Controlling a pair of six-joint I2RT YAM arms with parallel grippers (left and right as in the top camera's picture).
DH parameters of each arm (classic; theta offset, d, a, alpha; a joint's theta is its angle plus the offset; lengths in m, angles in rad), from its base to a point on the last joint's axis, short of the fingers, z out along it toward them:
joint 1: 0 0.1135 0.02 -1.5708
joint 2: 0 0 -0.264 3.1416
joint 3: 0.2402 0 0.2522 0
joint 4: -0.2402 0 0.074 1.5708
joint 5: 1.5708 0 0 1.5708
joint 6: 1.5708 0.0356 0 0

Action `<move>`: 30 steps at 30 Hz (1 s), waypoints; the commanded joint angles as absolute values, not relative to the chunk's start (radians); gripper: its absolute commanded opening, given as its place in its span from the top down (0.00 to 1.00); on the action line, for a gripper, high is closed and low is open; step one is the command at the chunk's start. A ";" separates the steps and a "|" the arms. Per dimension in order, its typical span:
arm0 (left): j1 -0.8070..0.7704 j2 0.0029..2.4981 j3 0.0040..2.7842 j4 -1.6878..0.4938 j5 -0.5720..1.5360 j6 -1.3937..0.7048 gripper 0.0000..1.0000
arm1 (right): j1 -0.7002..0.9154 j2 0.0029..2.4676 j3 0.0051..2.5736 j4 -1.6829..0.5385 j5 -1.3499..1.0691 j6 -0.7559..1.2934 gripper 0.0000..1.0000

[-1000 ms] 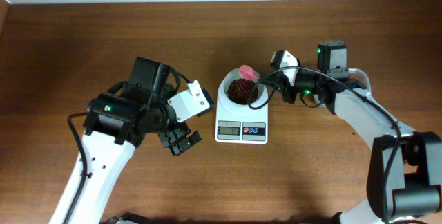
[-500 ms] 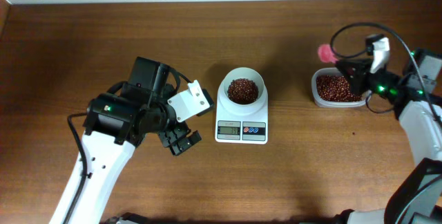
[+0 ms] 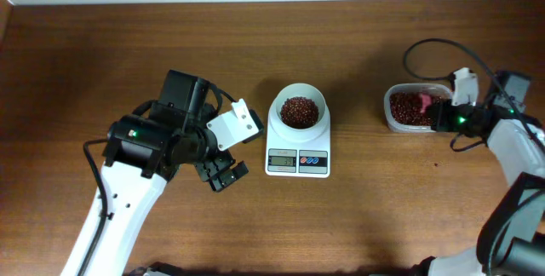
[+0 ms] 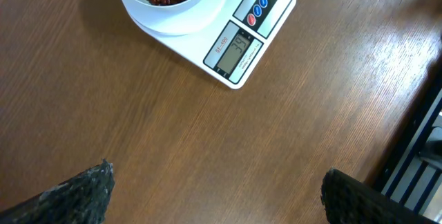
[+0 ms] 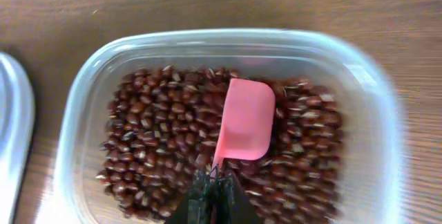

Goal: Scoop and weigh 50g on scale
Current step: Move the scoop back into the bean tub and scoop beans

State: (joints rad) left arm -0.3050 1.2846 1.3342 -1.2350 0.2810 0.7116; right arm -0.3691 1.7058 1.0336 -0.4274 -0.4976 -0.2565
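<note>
Nearest in, the left pincer (image 3: pixel 224 175) hangs over bare surface (image 3: pixel 358 225), just left of the scale (image 3: pixel 297 162) and a touch nearer than its front edge. It's released, fingers (image 4: pixel 76 195) spread wide with nothing between them.

On to the scale itself: it sits flat mid-surface, with its grey display and coloured buttons on the near side. The display shows the digits 39.

Riding on the scale's far half is the bowl (image 3: pixel 274 114), upright, and inside it the beans (image 3: pixel 297 112), a dark reddish-brown heap covering the bottom.

Swing well right of the scale, level with the bowl: here's the right pincer (image 3: pixel 443 116), clenched tight on the thin handle of the spoon (image 5: pixel 245 120). The pink spoon head lies on the tub beans (image 5: pixel 159 134), roughly mid-tub. The clear tub (image 3: pixel 390 110) stands on the surface, apart from the scale, and beans cover its floor.
</note>
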 commanded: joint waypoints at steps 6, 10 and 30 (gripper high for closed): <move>-0.299 1.276 1.353 -1.236 0.292 0.724 0.01 | -0.359 1.734 1.019 -0.432 -0.678 -0.162 0.96; -0.299 1.276 1.353 -1.236 0.292 0.724 0.01 | -0.448 1.734 1.019 -0.439 -0.681 -0.118 0.96; -0.299 1.276 1.353 -1.236 0.292 0.724 0.01 | -0.604 1.712 1.020 -0.461 -0.954 -0.065 0.96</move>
